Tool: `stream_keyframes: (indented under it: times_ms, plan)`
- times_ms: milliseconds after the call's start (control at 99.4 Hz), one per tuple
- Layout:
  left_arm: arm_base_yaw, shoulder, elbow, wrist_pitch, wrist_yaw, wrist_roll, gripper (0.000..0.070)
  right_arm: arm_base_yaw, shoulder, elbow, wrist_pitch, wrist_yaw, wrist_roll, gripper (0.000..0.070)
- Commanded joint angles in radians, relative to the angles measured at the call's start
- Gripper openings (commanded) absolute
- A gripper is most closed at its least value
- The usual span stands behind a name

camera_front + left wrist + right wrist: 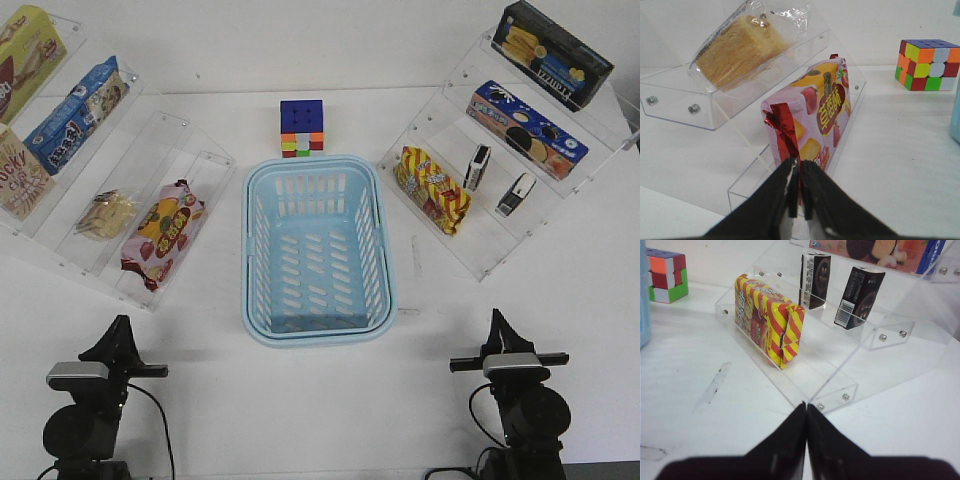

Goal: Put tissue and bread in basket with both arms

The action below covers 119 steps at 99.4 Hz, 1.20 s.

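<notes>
Nothing is grasped yet: our left pincer (799, 192) and right pincer (806, 435) both sit with fingers pressed together, holding nothing, low at the near edge of the bench (320, 400). The basket (316, 325) lies in the middle between them, with nothing in it.

We judge the first step to be reaching for each item. The bread (106, 213) lies in its clear wrap on the left rack (150, 290), on the shelf just behind the red snack bag (163, 233). From the left wrist view it sits up and to the side of our line, so we should open wide, rise over the snack bag and come down on the loaf's short sides, squeezing softly since the wrap is slippery and the crumb gives.

Two black-and-white packs stand on the right rack (470, 262). Both appear to be tissue packs, alike in kind and about the same size. We should approach over the striped bag (432, 188), clear the shelf lip, and pinch across the thin faces.
</notes>
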Motion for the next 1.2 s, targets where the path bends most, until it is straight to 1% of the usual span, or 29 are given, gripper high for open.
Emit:
stream_keyframes:
  times_ms: [0, 644, 805, 906, 936, 1016, 1047, 1087, 1188]
  plan:
    - [0.001, -0.002, -0.020, 0.016, 0.001, 0.008, 0.0001, 0.000, -0.002, -0.002, 0.011, 0.001, 0.012, 0.0003]
    - [0.001, -0.002, -0.020, 0.016, 0.001, 0.008, 0.0001, 0.000, -0.002, -0.002, 0.011, 0.000, 0.012, 0.0002]
    - [0.001, -0.002, -0.020, 0.016, 0.001, 0.008, 0.0001, 0.001, -0.002, -0.002, 0.011, -0.031, 0.070, 0.0002]
    - [0.001, -0.002, -0.020, 0.016, 0.001, 0.008, 0.0001, 0.001, -0.002, -0.002, 0.013, -0.032, 0.148, 0.0002]
    - [0.001, -0.002, -0.020, 0.016, 0.001, 0.008, 0.0001, 0.001, -0.002, -0.002, 0.013, -0.032, 0.199, 0.0002]
    - [0.001, -0.002, -0.020, 0.016, 0.001, 0.008, 0.0001, 0.001, -0.002, -0.002, 0.014, -0.031, 0.388, 0.0002]
    - [0.001, -0.002, -0.020, 0.016, 0.001, 0.008, 0.0001, 0.001, -0.002, 0.000, 0.021, -0.031, 0.443, 0.0002]
    - [0.001, -0.002, -0.020, 0.016, 0.001, 0.008, 0.0001, 0.001, -0.002, 0.014, 0.013, -0.047, 0.503, 0.0001]
    - [0.001, -0.002, -0.020, 0.016, 0.001, 0.008, 0.0001, 0.001, 0.005, 0.081, -0.053, -0.053, 0.589, 0.0001]
